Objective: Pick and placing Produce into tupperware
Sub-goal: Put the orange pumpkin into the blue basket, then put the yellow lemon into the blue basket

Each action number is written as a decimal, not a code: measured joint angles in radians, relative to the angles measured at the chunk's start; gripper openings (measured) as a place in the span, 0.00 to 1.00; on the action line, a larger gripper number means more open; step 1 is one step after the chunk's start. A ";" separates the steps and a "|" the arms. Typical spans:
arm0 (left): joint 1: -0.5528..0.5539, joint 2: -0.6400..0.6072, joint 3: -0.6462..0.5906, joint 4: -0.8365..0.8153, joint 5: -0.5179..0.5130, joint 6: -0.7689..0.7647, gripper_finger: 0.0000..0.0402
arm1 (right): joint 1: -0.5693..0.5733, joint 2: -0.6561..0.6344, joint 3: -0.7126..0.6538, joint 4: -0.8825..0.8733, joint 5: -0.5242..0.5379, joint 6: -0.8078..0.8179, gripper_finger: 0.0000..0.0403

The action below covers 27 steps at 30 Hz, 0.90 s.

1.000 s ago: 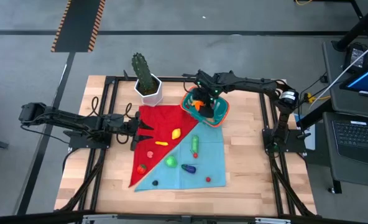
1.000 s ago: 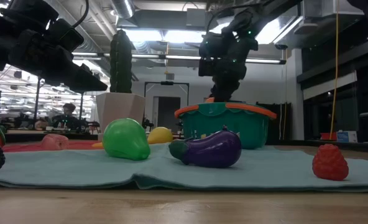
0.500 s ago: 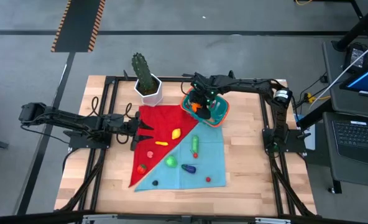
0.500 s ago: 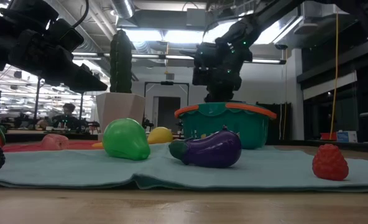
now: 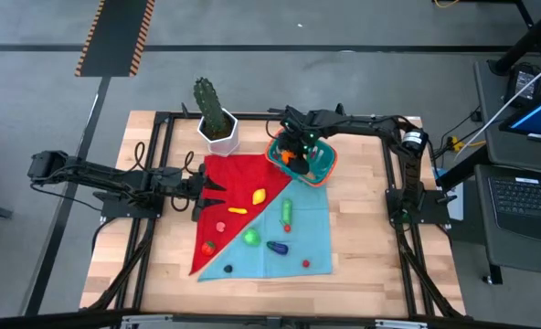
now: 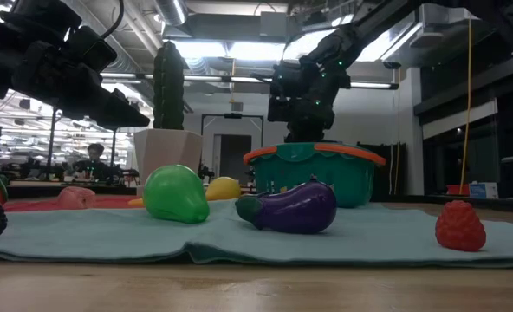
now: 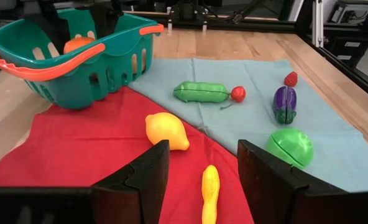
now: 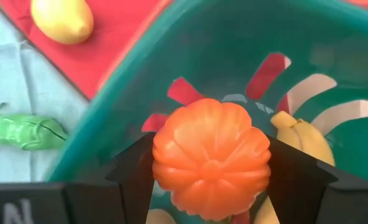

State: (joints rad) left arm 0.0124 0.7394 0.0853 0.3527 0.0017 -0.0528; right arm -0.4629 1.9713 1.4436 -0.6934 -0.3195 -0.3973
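From above, I see my right gripper (image 5: 295, 152) over the teal tupperware (image 5: 323, 167) at the cloth's far corner, while the left gripper (image 5: 208, 192) waits at the red cloth's (image 5: 227, 196) edge.

At table level, the right claw hangs directly above the tub's orange rim (image 6: 314, 151).

Its wrist camera shows the fingers clamped on an orange pumpkin (image 8: 211, 158), the tub's floor straight beyond it beside a yellow banana (image 8: 302, 140); release looks right.

The left wrist camera shows wide, empty fingers, a long yellow fruit nearest.
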 joint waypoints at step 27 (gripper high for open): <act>0.000 0.000 0.000 -0.001 0.000 0.003 0.44 | 0.000 0.031 0.000 0.016 -0.006 0.080 0.75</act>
State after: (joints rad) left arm 0.0124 0.7395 0.0853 0.3519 0.0013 -0.0498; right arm -0.4629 2.0022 1.4433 -0.6774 -0.3251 -0.3172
